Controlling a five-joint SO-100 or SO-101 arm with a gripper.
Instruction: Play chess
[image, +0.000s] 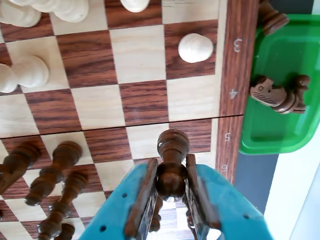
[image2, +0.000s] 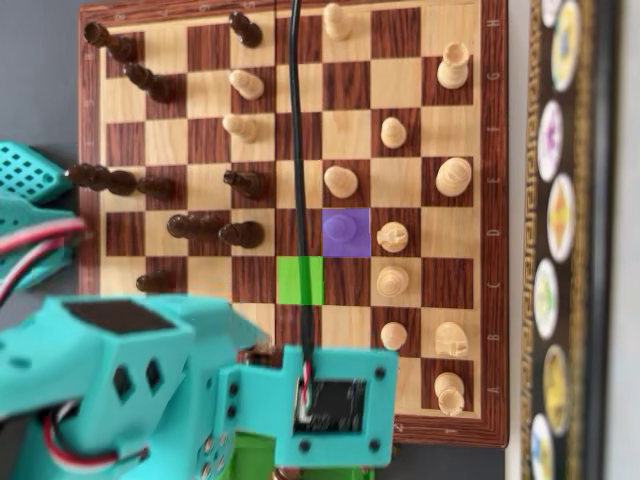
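Note:
In the wrist view my teal gripper (image: 171, 162) is shut on a dark pawn (image: 173, 144), its round head pinched between the wooden pads. The pawn's base points at the chessboard (image: 140, 65) near the border numeral 5; I cannot tell whether it touches. A white pawn (image: 195, 47) stands two rows beyond it. In the overhead view the arm (image2: 150, 380) and its camera mount (image2: 335, 405) cover the near edge of the board (image2: 490, 200) and hide the gripper. One square there is tinted green (image2: 300, 280), and a purple-tinted square holds a pawn (image2: 346, 228).
A green tray (image: 285, 60) lies beside the board's right border and holds a dark knight (image: 277, 95) and another dark piece (image: 272, 17). Dark pieces (image: 55, 175) crowd the lower left, white ones (image: 25, 72) the upper left. A patterned strip (image2: 560, 200) runs along the overhead view's right.

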